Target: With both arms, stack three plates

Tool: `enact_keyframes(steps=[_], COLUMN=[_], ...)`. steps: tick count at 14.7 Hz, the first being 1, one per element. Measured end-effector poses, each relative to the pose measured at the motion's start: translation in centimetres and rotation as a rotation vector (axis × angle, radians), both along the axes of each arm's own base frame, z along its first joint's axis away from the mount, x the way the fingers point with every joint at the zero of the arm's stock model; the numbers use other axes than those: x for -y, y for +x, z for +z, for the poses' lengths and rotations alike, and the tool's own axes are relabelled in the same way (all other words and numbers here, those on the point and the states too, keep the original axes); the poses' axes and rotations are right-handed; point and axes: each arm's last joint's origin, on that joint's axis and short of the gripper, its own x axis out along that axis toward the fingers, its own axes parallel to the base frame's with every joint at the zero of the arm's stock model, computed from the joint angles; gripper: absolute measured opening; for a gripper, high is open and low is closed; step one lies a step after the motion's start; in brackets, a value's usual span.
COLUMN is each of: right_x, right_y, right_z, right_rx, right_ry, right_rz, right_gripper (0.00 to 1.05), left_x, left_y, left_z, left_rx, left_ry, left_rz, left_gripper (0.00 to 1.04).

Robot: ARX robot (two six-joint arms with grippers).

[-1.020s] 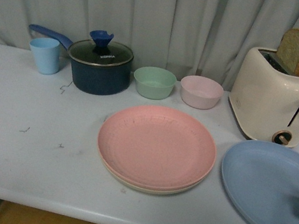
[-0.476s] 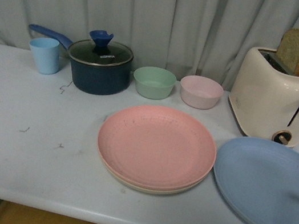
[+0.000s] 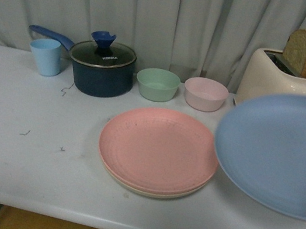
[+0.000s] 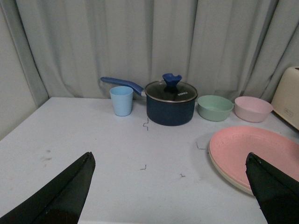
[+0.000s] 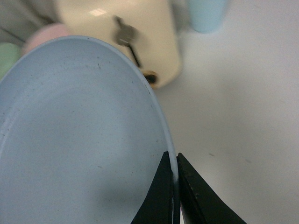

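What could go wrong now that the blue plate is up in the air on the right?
The right gripper pinches the blue plate only at its rim, so the plate could tilt or slip out. Lifted, it hangs close in front of the toaster and near the pink bowl; a swing toward the pink plate might clip either.

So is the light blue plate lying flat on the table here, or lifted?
Lifted and tilted: the light blue plate hangs above the table, hiding the toaster's front, rim pinched in the right hand.
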Motion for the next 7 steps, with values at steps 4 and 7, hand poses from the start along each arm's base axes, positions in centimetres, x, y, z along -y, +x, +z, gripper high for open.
enact_keyframes(steps=[4, 7], right_x=[-7.4, -12.1], right_y=[3.1, 5.6], right_z=[0.3, -2.3], right_rx=[0.087, -0.051], right_ry=[0.15, 0.196], right_rz=[0.172, 0.198], right_gripper=[0.03, 0.03], left_x=[0.0, 0.0], left_y=[0.0, 0.0], left_z=[0.0, 0.0], left_rx=[0.0, 0.0], left_ry=[0.0, 0.0], left_rz=[0.0, 0.0], left_gripper=[0.98, 0.98])
